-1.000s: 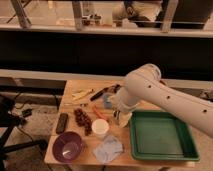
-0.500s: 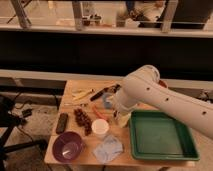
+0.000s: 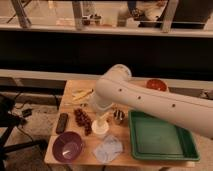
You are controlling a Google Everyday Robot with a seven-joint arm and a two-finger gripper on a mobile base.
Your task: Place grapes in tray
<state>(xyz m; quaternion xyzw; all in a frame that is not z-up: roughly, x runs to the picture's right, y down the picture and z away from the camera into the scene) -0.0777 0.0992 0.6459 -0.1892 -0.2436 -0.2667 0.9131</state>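
Grapes [image 3: 83, 120]: elongated bunch of small dark red-purple berries, lying flat on the table [image 3: 70, 106] left of centre, slanted from back left toward the front edge. Tray [image 3: 159, 140]: large shallow green rectangle with raised rim, flat at the table's front right corner, bare floor showing, well apart from the bunch. Gripper [image 3: 103, 119] high between the two, just right of the bunch.
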